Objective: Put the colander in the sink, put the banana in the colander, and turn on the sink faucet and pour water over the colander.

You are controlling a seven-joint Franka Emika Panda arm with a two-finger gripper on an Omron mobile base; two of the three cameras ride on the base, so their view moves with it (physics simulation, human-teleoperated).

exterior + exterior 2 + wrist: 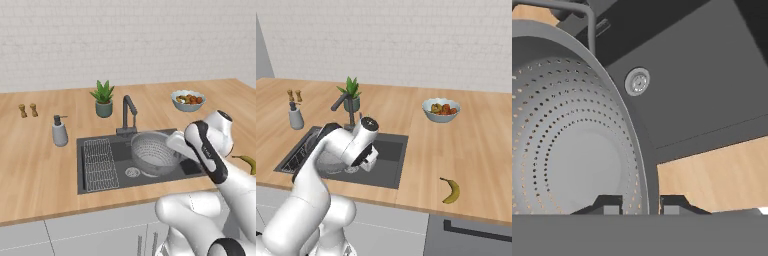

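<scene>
Tool (641, 204) pinching colander (155, 152) rim, above sink (95, 182).

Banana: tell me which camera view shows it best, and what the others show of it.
The right base view: the whole banana lies unobstructed on the wooden counter, right of the sink. The left base view catches just part of it at the right edge, beside the arm.

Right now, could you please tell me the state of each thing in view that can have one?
colander: tilted above the sink, rim pinched by the fingers.
gripper: shut on the colander's rim.
sink: dry, no water in it.
sink faucet: off, no water running.
banana: lying on the counter, not yet in the colander.
fruit bowl: upright, holding fruit.
</scene>
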